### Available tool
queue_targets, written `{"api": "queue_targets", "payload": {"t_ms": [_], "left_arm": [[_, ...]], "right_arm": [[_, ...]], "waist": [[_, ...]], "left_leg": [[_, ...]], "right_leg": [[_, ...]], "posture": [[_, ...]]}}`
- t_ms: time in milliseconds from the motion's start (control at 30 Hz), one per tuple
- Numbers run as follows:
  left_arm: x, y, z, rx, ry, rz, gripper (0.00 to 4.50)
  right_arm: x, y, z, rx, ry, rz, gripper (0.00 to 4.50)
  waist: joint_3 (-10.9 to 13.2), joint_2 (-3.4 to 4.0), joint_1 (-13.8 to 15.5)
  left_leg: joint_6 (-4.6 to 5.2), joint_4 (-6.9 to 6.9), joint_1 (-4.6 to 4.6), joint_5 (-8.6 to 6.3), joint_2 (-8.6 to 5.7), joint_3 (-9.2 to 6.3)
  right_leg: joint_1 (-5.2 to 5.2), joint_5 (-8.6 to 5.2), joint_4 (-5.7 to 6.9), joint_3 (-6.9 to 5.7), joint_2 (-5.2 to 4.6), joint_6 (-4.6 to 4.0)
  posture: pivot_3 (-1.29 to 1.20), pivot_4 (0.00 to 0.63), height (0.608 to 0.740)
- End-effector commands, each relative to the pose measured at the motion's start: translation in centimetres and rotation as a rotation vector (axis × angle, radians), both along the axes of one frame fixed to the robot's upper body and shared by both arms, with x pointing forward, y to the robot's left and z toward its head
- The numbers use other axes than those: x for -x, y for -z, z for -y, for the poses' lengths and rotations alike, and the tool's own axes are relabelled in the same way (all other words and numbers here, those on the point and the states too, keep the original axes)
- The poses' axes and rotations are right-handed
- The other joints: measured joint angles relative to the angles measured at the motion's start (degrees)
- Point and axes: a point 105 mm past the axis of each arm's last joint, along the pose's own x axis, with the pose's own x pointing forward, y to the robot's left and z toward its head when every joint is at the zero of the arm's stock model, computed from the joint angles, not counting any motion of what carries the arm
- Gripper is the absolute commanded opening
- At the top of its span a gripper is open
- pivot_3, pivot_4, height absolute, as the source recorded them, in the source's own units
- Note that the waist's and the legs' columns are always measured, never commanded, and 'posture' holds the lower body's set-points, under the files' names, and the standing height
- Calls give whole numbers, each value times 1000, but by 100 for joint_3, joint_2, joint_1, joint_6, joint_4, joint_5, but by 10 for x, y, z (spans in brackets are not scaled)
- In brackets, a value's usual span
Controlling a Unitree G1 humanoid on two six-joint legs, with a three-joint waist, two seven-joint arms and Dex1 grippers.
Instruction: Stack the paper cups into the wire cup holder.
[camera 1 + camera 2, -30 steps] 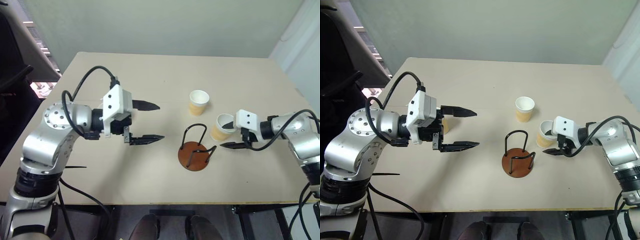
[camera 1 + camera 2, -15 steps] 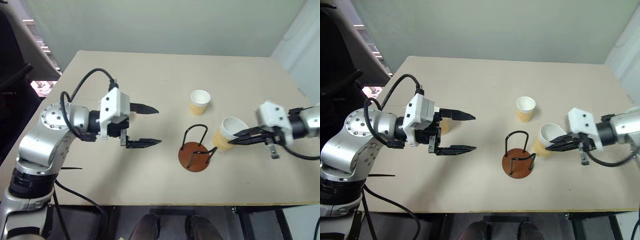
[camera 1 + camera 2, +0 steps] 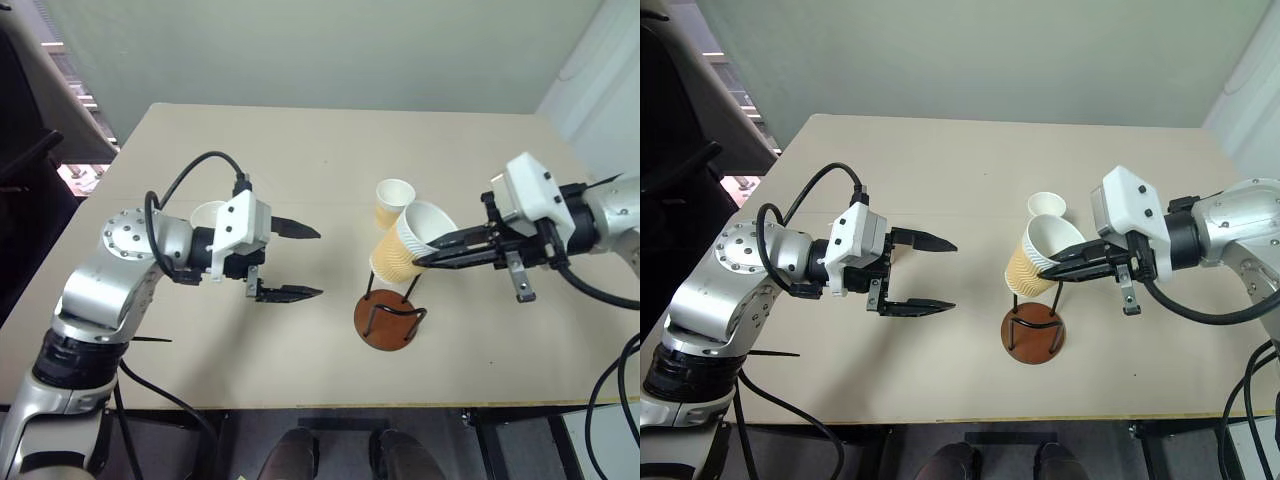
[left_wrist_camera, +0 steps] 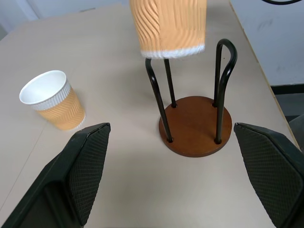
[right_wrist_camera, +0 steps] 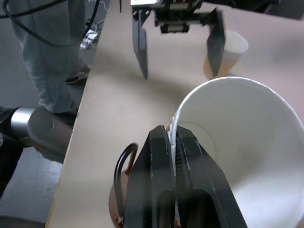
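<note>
A third paper cup [image 3: 207,213] is mostly hidden behind the left arm's white wrist block at left of centre in the left eye view; just its white rim and a sliver of tan wall peek out. The far cup [image 3: 394,202], upright above centre on the table [image 3: 300,150], has its lower right side covered by the held cup [image 3: 403,245]. The table's near corners and the right arm's far end are cut off at the frame edges.

The right gripper [image 3: 1052,266], reaching in from the right of the frame, has its two black fingers pressed together on the held cup's rim, one inside and one outside the wall, as the right wrist view shows. This cup hangs clear of the table, tilted: its open mouth faces up and toward the right of the frame, its narrow bottom down-left, and its long axis leans off vertical. Its base sits at the top of the black loops of the wire cup holder [image 3: 389,322], which stands upright at lower centre.

The left gripper [image 3: 305,261] hovers at left of centre, fingers spread wide and empty, pointing toward the holder.
</note>
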Motion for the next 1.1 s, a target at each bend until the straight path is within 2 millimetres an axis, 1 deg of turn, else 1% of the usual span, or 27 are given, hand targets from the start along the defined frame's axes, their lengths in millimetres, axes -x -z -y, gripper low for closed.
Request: {"api": "queue_targets", "payload": {"t_ms": [33, 133, 233, 267, 367, 467, 500, 600, 633, 700, 733, 767, 800, 833, 867, 933, 967, 1033, 1100], "left_arm": [[5, -10, -2, 4, -8, 50, 4500], [7, -10, -5, 4, -15, 42, 4500], [7, -11, -7, 2, -28, 41, 4500], [7, -11, -8, 1, -33, 42, 4500], [6, -12, -10, 1, -40, 44, 4500], [3, -14, -13, -1, -52, 51, 4500], [2, -14, -14, -2, -58, 53, 4500], [-7, -21, -23, 0, -98, 73, 4500], [-10, -25, -26, 1, -114, 83, 4500], [-18, -34, -38, -9, -169, 111, 4500], [-23, -38, -46, -18, -205, 129, 4500], [-29, -42, -56, -35, -252, 144, 4500], [-34, -44, -70, -70, -306, 157, 4500], [-38, -43, -82, -107, -351, 163, 4500], [-42, -39, -93, -151, -390, 163, 4500], [-45, -35, -104, -189, -426, 155, 4500], [-47, -34, -109, -200, -447, 154, 4500], [-55, -27, -123, -285, -514, 156, 4500], [-59, -26, -132, -313, -550, 161, 4500]], "right_arm": [[-1, 10, 4, 64, 2, 41, 67], [0, 16, 5, 95, -19, 61, 67], [3, 17, 2, 101, -47, 66, 67], [3, 18, 1, 103, -49, 66, 251], [2, 17, -1, 106, -50, 69, 987], [1, 13, -1, 100, -45, 81, 2092], [1, 11, 0, 102, -39, 87, 2399], [0, 1, 14, 95, 8, 90, 3458], [0, -4, 18, 81, 20, 85, 3889], [0, -19, 24, 20, 47, 87, 4458], [-2, -27, 27, -20, 66, 100, 4458], [-8, -42, 29, -95, 98, 130, 4458], [-16, -59, 31, -196, 145, 151, 4458], [-19, -72, 32, -276, 164, 148, 4458], [-16, -82, 31, -332, 141, 138, 4458], [-7, -87, 27, -369, 96, 120, 4458], [-5, -85, 26, -365, 89, 113, 4458], [0, -81, 24, -369, 67, 86, 4458], [3, -81, 22, -380, 55, 71, 4458]], "waist": [[0, 0, -2], [0, 0, -4], [0, 0, -8], [0, 0, -9], [0, 0, -9], [0, 0, -9], [0, 0, -8], [0, 0, 4], [0, 0, 14], [0, 0, 15], [0, 0, 11], [0, 0, 9], [0, 0, -23], [0, 1, -63], [0, 4, -83], [0, 3, -87], [0, 3, -86], [0, 3, -68], [1, 4, -49]], "left_leg": [[1, -1, -1, -1, 0, 0], [1, -2, -4, -1, 0, 2], [1, -2, -4, -1, 1, 2], [1, -1, -2, 0, 1, 2], [0, 3, -2, 1, 1, 1], [0, 5, -1, 1, 1, 2], [0, 5, -1, 1, 1, 1], [0, 5, -1, 1, 1, 1], [0, 4, -2, 1, 1, 1], [-1, 4, -4, 1, 0, 1], [0, 2, -5, 1, 0, 1], [-1, 2, -4, 1, 1, 1], [-1, 2, -4, 1, 0, 1], [-3, 0, -2, 3, 0, 4], [-5, -1, 0, 4, 0, 4], [-8, -8, 0, 7, 1, 2], [-9, -14, -1, 8, 3, -1], [-10, -19, -3, 8, 6, -3], [-9, -19, -10, 8, 5, -8]], "right_leg": [[0, 0, -4, 0, 0, 0], [-4, 0, -5, 1, -1, 0], [-3, 0, -2, 0, 0, 0], [-3, 0, 0, 0, 0, 0], [-3, 0, 6, 0, 0, 0], [-3, 0, 11, 0, 0, 0], [-3, 0, 12, 0, 0, 0], [-4, 0, 11, 0, 0, 0], [-4, 0, 10, 0, 0, 0], [-5, 0, 6, 0, -1, 0], [-5, 0, 4, 0, -1, 0], [-5, 0, 4, 0, 0, -1], [-5, 0, 6, 0, 0, -1], [-11, 1, 8, 3, 1, -3], [-15, 4, 12, 8, 2, -6], [-19, 4, 11, 7, 5, -9], [-20, 3, 9, 4, 7, -11], [-20, 0, 4, 1, 9, -15], [-23, 0, -3, -2, 7, -15]], "posture": [[0, 150, 740], [0, 150, 740], [0, 150, 740], [0, 150, 740], [0, 150, 740], [0, 150, 740], [0, 150, 740], [0, 150, 740], [0, 150, 740], [0, 150, 740], [0, 150, 740], [0, 150, 740], [0, 150, 740], [0, 150, 740], [0, 150, 740], [0, 150, 740], [0, 150, 740], [0, 150, 740], [0, 150, 740]]}}
